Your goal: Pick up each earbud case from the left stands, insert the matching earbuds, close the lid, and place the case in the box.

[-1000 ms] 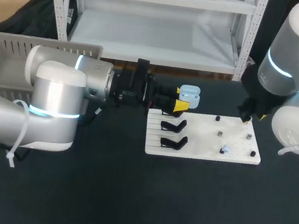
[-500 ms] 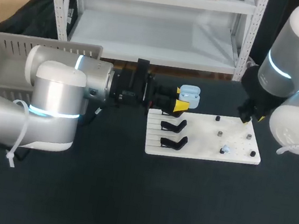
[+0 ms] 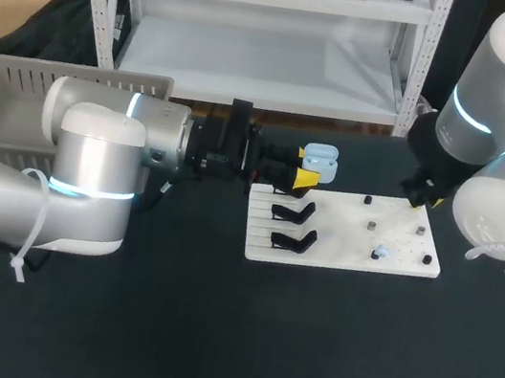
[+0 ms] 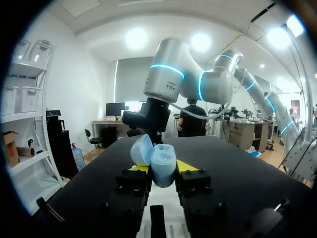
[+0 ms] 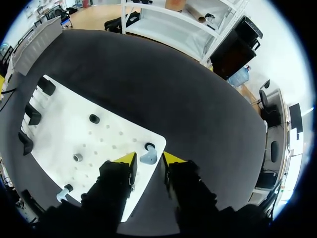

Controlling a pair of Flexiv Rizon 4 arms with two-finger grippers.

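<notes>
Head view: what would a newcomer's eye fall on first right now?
The light blue earbud case, lid open, sits clamped in the left gripper near the far left corner of the white board. Next comes the right gripper, open, with a blue earbud between its fingers at the board's far right corner.

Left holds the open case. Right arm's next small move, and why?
Probably lower the right arm slightly and close its jaws on the pale blue earbud on the white board's corner peg. The jaws stand open either side of it, and the open light blue earbud case sits in the left jaws.
</notes>
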